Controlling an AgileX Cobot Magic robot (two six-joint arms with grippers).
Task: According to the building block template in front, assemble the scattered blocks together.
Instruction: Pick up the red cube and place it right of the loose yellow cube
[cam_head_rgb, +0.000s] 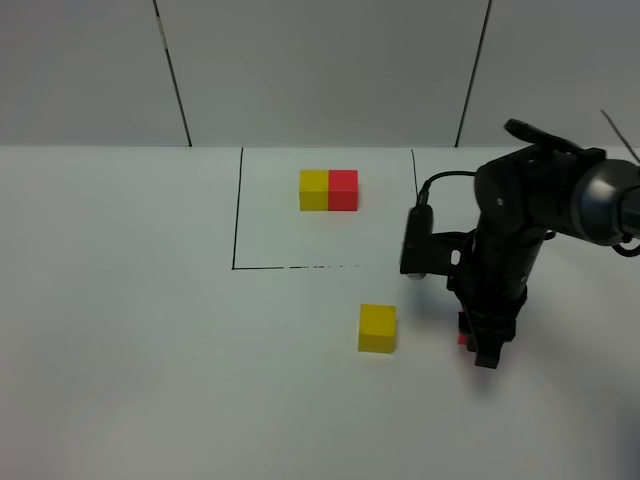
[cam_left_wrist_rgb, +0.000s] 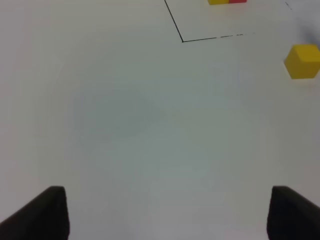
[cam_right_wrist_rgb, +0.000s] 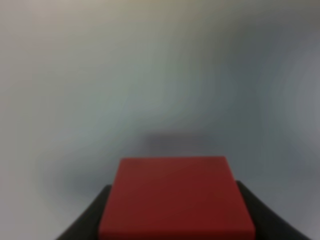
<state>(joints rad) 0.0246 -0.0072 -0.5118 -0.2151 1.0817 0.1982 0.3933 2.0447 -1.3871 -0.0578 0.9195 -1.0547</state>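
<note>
Between the jaws of the right gripper (cam_head_rgb: 484, 347): plain matte red cube (cam_right_wrist_rgb: 175, 197), clamped on two opposite sides, probably for carrying to its partner.
Just beside that gripper: plain matte yellow cube (cam_head_rgb: 378, 328) on the white table (cam_head_rgb: 120, 350), apart from the red one.
Well beyond that gripper: yellow-and-red cube template (cam_head_rgb: 328, 190); red likely joins yellow's right face.
Left gripper (cam_left_wrist_rgb: 167, 212): jaws wide apart, empty.
Markings: no readable writing.

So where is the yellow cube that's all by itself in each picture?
Exterior high: the loose yellow cube sits below the middle, left of the right arm.
Left wrist: the same cube, off to one side of the black line corner.
Right wrist: not in it; a red cube is there instead.
Shared landmark: that corner, in exterior high and left wrist.
</note>
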